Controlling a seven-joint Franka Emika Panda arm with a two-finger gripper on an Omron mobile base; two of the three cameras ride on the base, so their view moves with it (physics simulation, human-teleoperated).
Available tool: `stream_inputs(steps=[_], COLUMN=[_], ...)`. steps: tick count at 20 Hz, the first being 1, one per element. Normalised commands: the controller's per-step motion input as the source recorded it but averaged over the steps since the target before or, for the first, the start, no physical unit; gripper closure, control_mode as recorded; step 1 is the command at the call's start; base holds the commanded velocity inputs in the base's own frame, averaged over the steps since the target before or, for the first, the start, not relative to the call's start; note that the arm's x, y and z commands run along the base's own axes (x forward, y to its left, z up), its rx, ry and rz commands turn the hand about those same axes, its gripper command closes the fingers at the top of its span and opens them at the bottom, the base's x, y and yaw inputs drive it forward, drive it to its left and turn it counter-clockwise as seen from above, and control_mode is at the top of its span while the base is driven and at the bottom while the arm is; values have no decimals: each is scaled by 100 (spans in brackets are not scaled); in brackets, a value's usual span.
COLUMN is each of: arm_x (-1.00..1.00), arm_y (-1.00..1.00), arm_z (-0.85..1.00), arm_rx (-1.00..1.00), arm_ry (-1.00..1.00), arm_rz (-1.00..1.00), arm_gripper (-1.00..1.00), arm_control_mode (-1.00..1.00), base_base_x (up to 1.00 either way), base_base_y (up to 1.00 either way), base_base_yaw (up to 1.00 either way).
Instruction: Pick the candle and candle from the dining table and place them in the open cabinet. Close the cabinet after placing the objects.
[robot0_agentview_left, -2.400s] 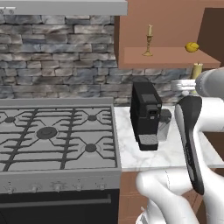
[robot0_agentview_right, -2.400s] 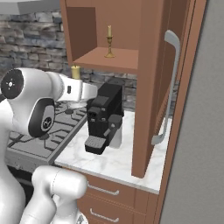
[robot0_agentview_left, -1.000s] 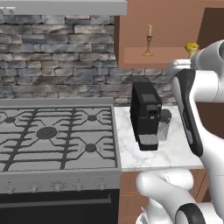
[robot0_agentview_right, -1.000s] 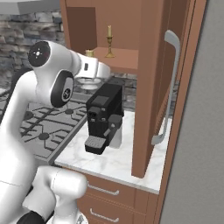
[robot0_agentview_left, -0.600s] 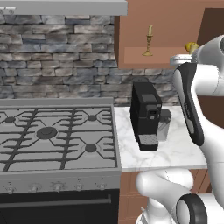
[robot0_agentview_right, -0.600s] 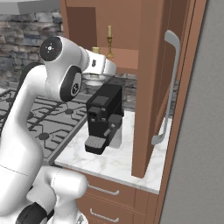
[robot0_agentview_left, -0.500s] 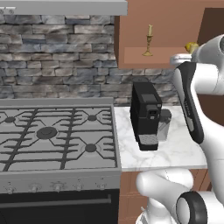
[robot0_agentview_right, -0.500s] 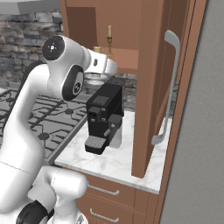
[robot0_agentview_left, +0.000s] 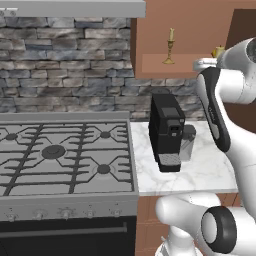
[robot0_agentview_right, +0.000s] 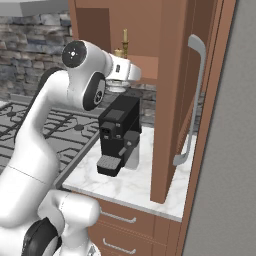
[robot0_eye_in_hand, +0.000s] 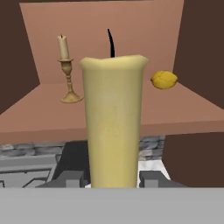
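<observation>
In front of the cabinet shelf, the claw, now raised from beside the coffee machine, grips the stubby candle; beyond it the hand view reveals the brass candlestick and a lemon.

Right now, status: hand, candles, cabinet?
Hand shut on stubby candle, held in front of the cabinet shelf. Brass candlestick candle already on shelf, beside a lemon. Cabinet door open. Path ahead clear.
</observation>
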Motion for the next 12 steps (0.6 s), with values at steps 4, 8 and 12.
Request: stream_inputs(steps=[4, 8, 12], arm_x=[32, 30, 34], arm_y=[-12, -11, -13], arm_z=[0, 0, 0], arm_rx=[0, 0, 0], arm_ry=[-6, -7, -2], arm_rz=[0, 0, 0], arm_gripper=[100, 100, 100], arm_control_mode=[-100, -100, -100], base_base_x=[0, 0, 0], base_base_y=[0, 0, 0], base_base_yaw=[0, 0, 0])
